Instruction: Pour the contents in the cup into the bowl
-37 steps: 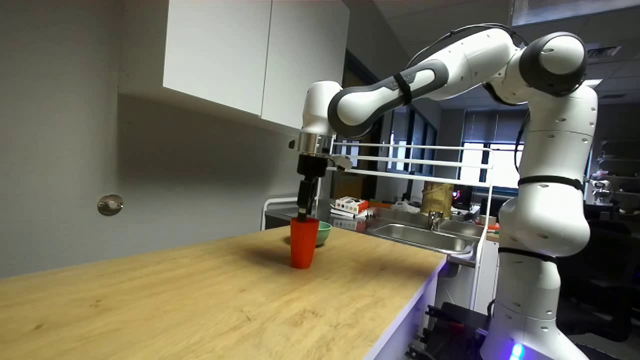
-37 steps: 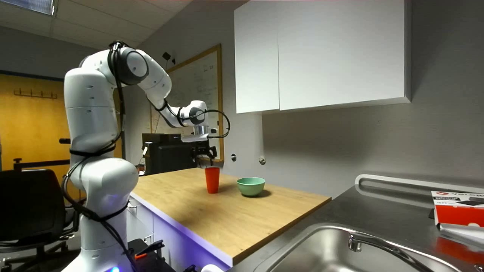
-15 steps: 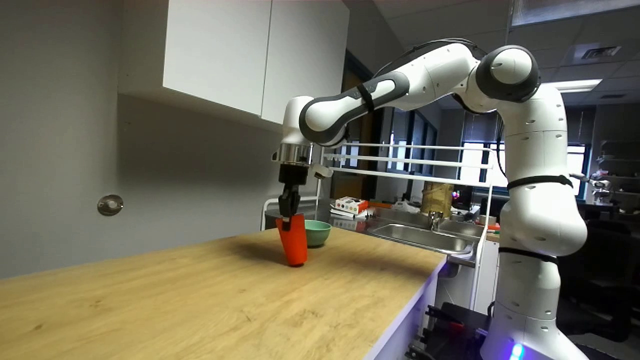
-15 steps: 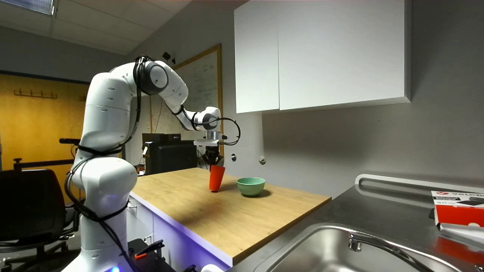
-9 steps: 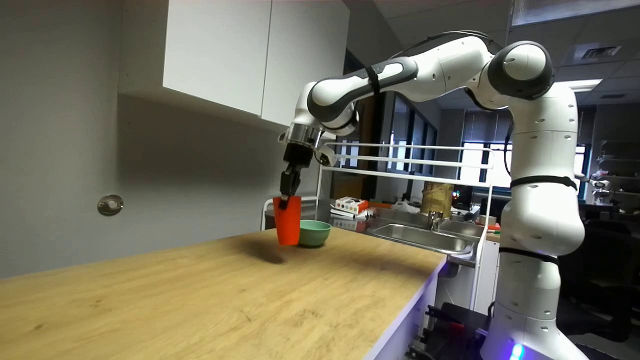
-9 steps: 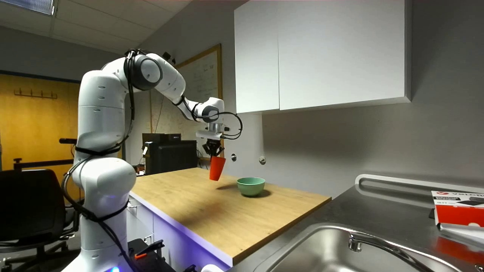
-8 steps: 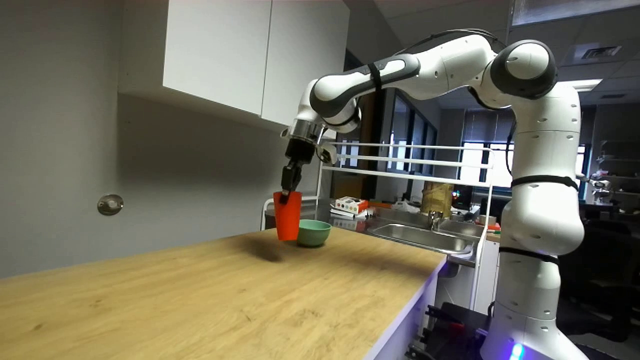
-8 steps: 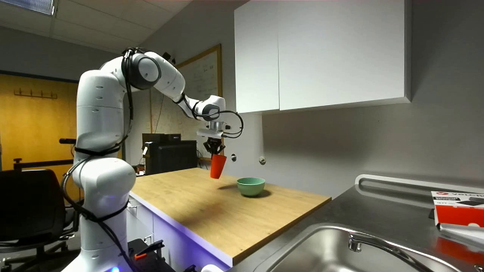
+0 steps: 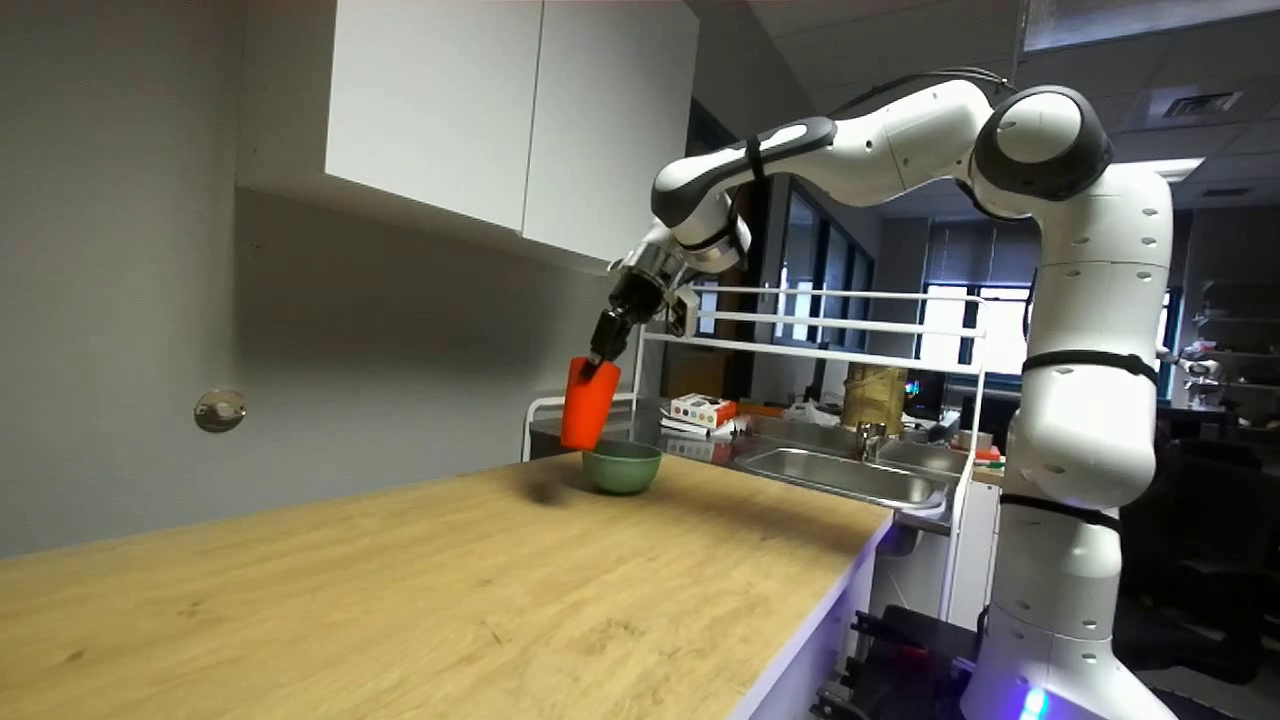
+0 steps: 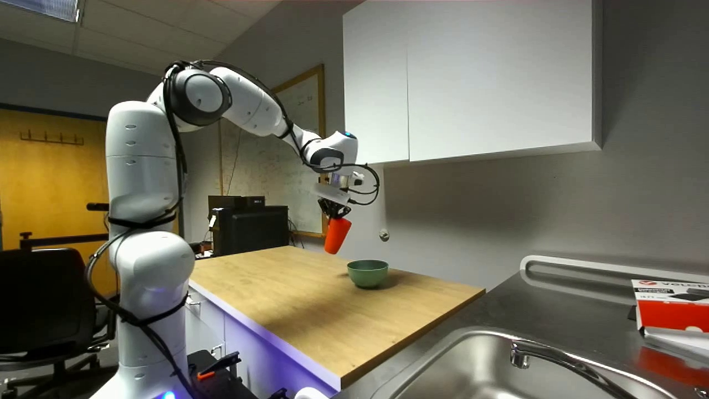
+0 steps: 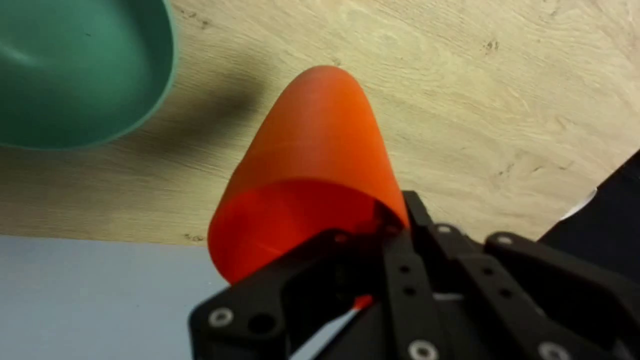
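while the small orange-red plastic cup [image 9: 590, 408] hangs above the pale wooden tabletop [image 9: 400, 600], the black two-fingered gripper [image 11: 392, 220] is clamped on its wall at the rim. how it grasps shows best in the wrist view: a finger goes into the mouth and its mate lies along the outside. that view also looks past the lip at the orange inner wall, the fingers hiding part of it, and down into the smooth round green bowl [image 11: 80, 85], cut off by the view's edge. a soft shadow [image 11: 220, 110] falls on the wood between cup and bowl. in an exterior view the cup's base just overlaps the rim of the bowl [image 9: 622, 472], so the gap cannot be judged; in an exterior view the cup [image 10: 337, 237] is plainly apart from the bowl [image 10: 368, 275], higher and to its left in the picture. in both exterior views the bowl sits upright on the tabletop and the cup's long axis is tilted, mouth up and leaning to the picture's right, the bowl's side, base down and to the left. in the wrist view the narrower base points toward the top, away from the gripper.
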Tool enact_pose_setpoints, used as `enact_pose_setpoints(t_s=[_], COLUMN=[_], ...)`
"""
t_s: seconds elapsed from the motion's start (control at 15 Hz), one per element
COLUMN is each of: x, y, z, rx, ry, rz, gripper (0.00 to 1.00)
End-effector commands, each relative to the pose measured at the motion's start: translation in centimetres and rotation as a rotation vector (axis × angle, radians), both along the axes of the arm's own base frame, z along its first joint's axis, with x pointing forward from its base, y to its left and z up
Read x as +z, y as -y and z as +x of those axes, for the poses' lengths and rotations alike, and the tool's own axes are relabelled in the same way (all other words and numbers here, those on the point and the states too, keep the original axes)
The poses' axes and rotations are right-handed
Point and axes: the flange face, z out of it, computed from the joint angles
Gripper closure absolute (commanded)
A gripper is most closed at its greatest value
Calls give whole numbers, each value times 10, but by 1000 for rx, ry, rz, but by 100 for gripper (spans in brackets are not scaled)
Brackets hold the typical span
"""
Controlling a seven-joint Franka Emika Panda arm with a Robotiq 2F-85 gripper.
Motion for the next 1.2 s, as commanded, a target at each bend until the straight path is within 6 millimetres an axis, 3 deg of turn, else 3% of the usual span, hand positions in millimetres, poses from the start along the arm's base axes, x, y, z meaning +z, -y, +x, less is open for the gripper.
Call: enact_pose_setpoints(t_s=[0.0,0.73,1.13], x=[-18,-80,-120], y=[36,120,148], z=[3,2,0], rx=[-7,-32,-34], ry=[30,68,43], rz=[134,657,946], gripper=[98,99,99])
